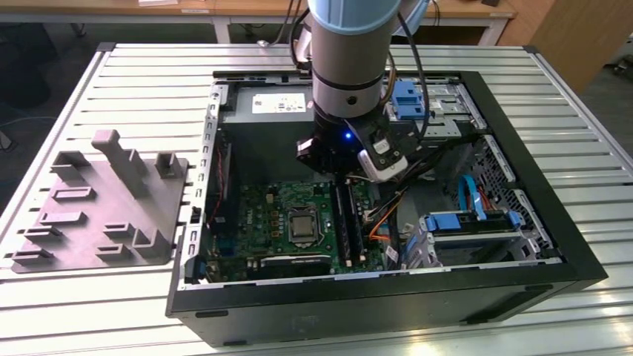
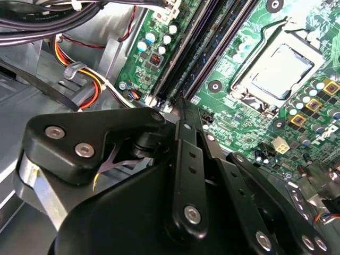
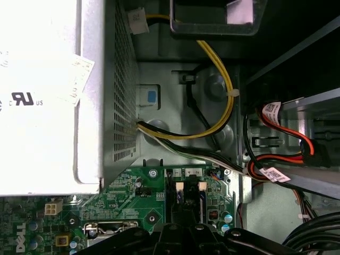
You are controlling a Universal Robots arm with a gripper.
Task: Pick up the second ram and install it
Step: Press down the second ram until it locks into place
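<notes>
Exterior view, starting at the exterior view's left: one grey plastic tray (image 1: 99, 208) lies on the slatted table (image 1: 59, 311), well apart from the claw (image 1: 342, 178). Next comes one open computer case (image 1: 494, 293) holding one green circuit board (image 1: 257, 215) with one square processor socket (image 1: 299, 226). The two memory sticks (image 1: 346, 222) that can be made out are long, thin and dark. They stand on edge along the black slots (image 1: 354, 237), right of the socket, and run away from directly below the claw towards the near wall of the case. In the second wrist view the claw (image 2: 180, 101) is clenched, its tips drawn to a narrow point at the near end of the sticks (image 2: 204, 58). Whether they touch them cannot be told. In the first wrist view two white latches (image 3: 179, 186) sit at the slot ends just beyond the claw. One bundle of orange cables (image 1: 381, 222) lies right of the slots.
</notes>
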